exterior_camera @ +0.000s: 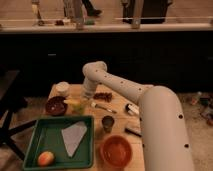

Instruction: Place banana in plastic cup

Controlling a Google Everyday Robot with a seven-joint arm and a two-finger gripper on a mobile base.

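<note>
Your white arm (150, 107) fills the right of the view and reaches back over the wooden table (120, 102), its elbow bending down at the far side. The gripper (88, 95) hangs below that bend, near the table's back edge, and you cannot tell from here how its jaws stand. In front on the left lies the green tray (35, 145), holding a grey cloth (73, 136) and an orange fruit (46, 158). Right of the tray sits the orange bowl (116, 150), and behind it the metal cup (108, 123). At the left edge you have the dark bowl (55, 105), with the white container (62, 88) behind it. The plastic cup (80, 106) stands just right of the dark bowl. The banana (72, 102) lies at the cup's rim, just below and left of the gripper; whether it touches the jaws cannot be told.
</note>
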